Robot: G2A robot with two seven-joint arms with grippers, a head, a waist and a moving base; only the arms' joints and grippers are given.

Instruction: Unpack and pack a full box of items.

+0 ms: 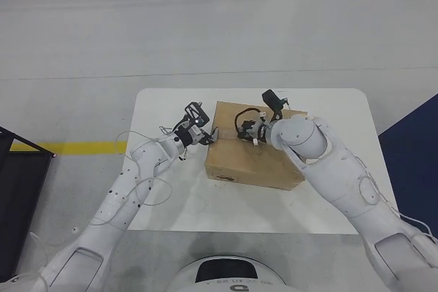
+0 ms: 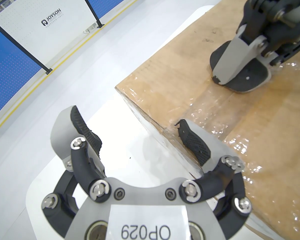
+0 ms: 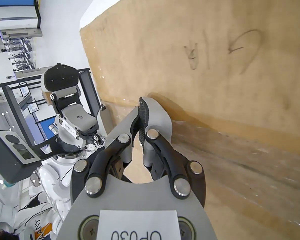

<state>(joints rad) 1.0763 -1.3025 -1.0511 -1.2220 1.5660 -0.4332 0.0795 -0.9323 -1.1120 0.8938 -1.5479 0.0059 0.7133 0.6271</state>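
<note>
White code label [image 2: 145, 226] on left gripper [image 2: 127, 116] base; another on right gripper [image 3: 140, 106]. Pen-written characters on box [image 3: 215, 51] top. Logo print on white panel [image 2: 35, 6].

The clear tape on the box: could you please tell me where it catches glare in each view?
Left wrist view: the tape sparkles with bright white glints along the box seam; right wrist view: a softer sheen, few glints; top view: no glare visible.

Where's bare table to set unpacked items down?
Bare table: the strip between box and near edge, and the far-right corner beside the box. Crowded: the box's left edge, where the left gripper sits, and the box top under the right gripper.
</note>
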